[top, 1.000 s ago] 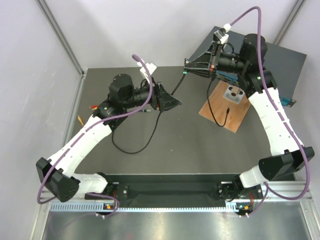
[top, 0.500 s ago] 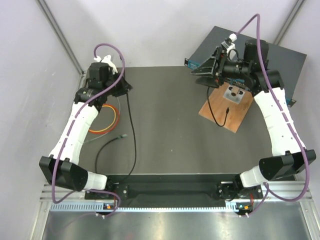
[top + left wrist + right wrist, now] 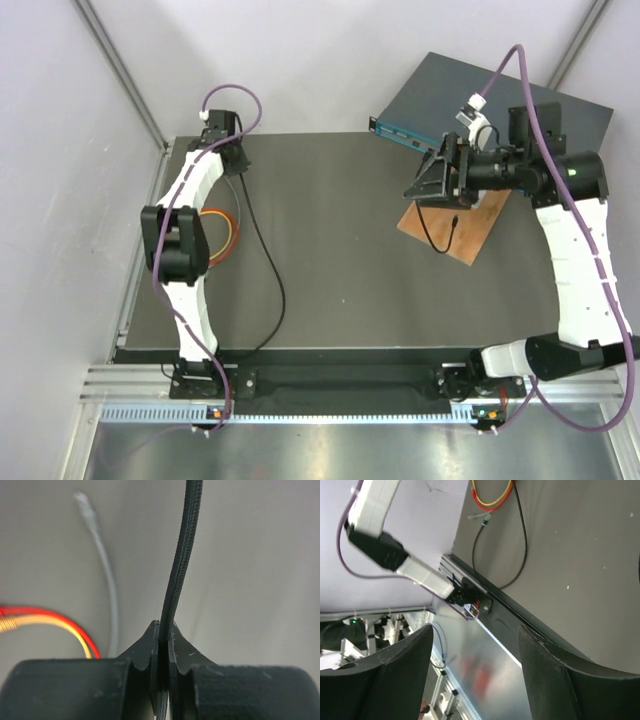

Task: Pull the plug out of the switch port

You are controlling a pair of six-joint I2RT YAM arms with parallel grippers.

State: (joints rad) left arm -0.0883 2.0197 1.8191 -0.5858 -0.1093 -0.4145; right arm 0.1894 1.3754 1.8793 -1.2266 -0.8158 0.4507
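no legible text, label or number anywhere

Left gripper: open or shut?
Shut. In the wrist view the left gripper has its fingers pressed against the black cable, with no gap showing.

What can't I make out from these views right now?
1. Switch ports: too small in the top view, partly behind the right gripper; outside both wrist views.
2. Black cable plug: the cable is cut off by the left wrist view's top edge; from above, the left gripper covers that end.
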